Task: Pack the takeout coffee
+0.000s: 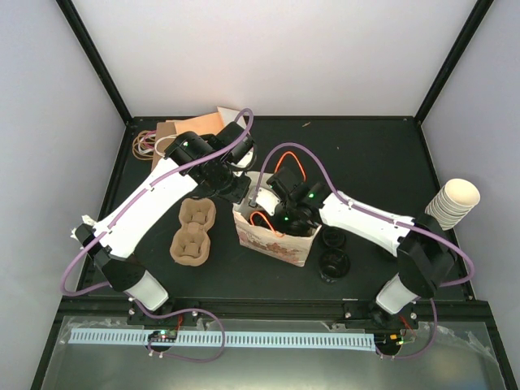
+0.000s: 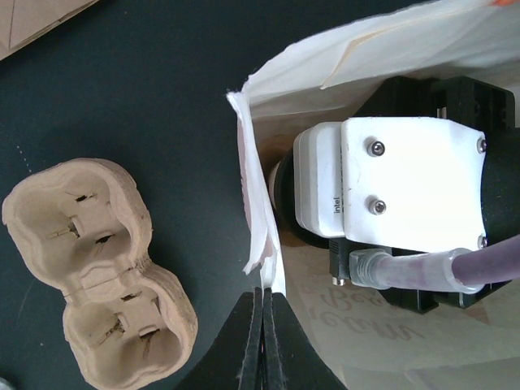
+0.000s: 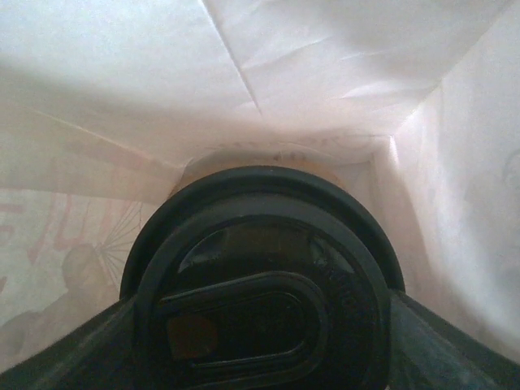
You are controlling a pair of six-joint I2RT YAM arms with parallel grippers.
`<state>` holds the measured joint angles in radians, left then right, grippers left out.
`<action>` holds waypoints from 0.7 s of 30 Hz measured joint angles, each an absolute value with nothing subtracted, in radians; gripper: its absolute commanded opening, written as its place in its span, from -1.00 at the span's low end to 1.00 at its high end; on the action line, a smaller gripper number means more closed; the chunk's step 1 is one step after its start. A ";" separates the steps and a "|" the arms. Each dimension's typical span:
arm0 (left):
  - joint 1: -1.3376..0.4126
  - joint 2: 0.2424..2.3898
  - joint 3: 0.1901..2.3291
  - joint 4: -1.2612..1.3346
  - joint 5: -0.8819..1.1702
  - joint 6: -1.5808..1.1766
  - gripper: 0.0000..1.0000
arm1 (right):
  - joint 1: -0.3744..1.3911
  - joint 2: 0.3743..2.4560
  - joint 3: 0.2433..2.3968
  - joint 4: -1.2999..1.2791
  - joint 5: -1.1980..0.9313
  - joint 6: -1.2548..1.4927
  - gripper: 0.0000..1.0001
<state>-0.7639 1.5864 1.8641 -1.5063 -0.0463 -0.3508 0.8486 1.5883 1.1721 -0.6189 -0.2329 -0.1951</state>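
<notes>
Black desk inside a white-walled enclosure.
- Far left corner: rubber bands beside brown cardboard.
- Left of centre: pulp cup carrier, two sockets, lying flat.
- Left fingers: closed, pinching the left rim of the paper bag.
- Centre: the bag, upright, mouth open.
- Right fingers: reaching down inside the bag, clasping the takeout coffee on both sides; black lid fitted.
- Just right of the bag: two black lids.
- Far right: stack of cups.
</notes>
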 measured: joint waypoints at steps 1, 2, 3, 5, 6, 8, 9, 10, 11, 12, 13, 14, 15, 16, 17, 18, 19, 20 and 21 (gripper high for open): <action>-0.764 1.586 1.864 -1.506 -0.046 -0.351 -0.97 | 0.850 1.588 1.172 -0.620 -0.231 -0.196 0.67; -0.764 1.586 1.864 -1.506 -0.045 -0.351 -0.97 | 0.851 1.586 1.172 -0.622 -0.229 -0.196 0.95; -0.764 1.586 1.864 -1.506 -0.045 -0.350 -0.97 | 0.852 1.584 1.172 -0.628 -0.226 -0.197 0.99; -0.764 1.586 1.864 -1.507 -0.043 -0.350 -0.97 | 0.852 1.579 1.174 -0.636 -0.212 -0.194 1.00; -0.764 1.586 1.864 -1.506 -0.043 -0.350 -0.97 | 0.852 1.578 1.173 -0.659 -0.209 -0.191 1.00; -0.764 1.586 1.864 -1.506 -0.041 -0.350 -0.97 | 0.851 1.578 1.172 -0.694 -0.211 -0.183 1.00; -0.764 1.586 1.864 -1.507 -0.040 -0.349 -0.97 | 0.853 1.576 1.174 -0.709 -0.207 -0.180 1.00; -0.764 1.587 1.864 -1.506 -0.039 -0.348 -0.97 | 0.855 1.576 1.176 -0.722 -0.205 -0.178 1.00; -0.764 1.588 1.864 -1.507 -0.038 -0.347 -0.97 | 0.856 1.575 1.180 -0.738 -0.202 -0.177 1.00; -0.764 1.589 1.864 -1.506 -0.038 -0.345 -0.97 | 0.858 1.573 1.184 -0.749 -0.198 -0.177 1.00; -0.764 1.591 1.864 -1.506 -0.037 -0.344 -0.97 | 0.858 1.571 1.188 -0.759 -0.193 -0.177 1.00; -0.764 1.595 1.864 -1.506 -0.037 -0.344 -0.97 | 0.858 1.566 1.192 -0.773 -0.189 -0.177 1.00; -0.764 1.597 1.864 -1.506 -0.037 -0.343 -0.97 | 0.859 1.559 1.195 -0.783 -0.186 -0.177 1.00; -0.764 1.600 1.864 -1.506 -0.037 -0.343 -0.97 | 0.860 1.552 1.198 -0.791 -0.184 -0.178 1.00; -0.764 1.602 1.864 -1.506 -0.037 -0.342 -0.97 | 0.862 1.542 1.200 -0.797 -0.184 -0.178 1.00; -0.764 1.604 1.866 -1.507 -0.036 -0.341 -0.97 | 0.863 1.533 1.202 -0.801 -0.183 -0.179 1.00; -0.764 1.606 1.868 -1.507 -0.036 -0.340 -0.97 | 0.865 1.523 1.204 -0.807 -0.183 -0.180 1.00; -0.764 1.609 1.872 -1.507 -0.036 -0.339 -0.97 | 0.868 1.514 1.208 -0.810 -0.183 -0.181 1.00; -0.764 1.612 1.878 -1.509 -0.036 -0.338 -0.97 | 0.870 1.505 1.212 -0.810 -0.182 -0.181 1.00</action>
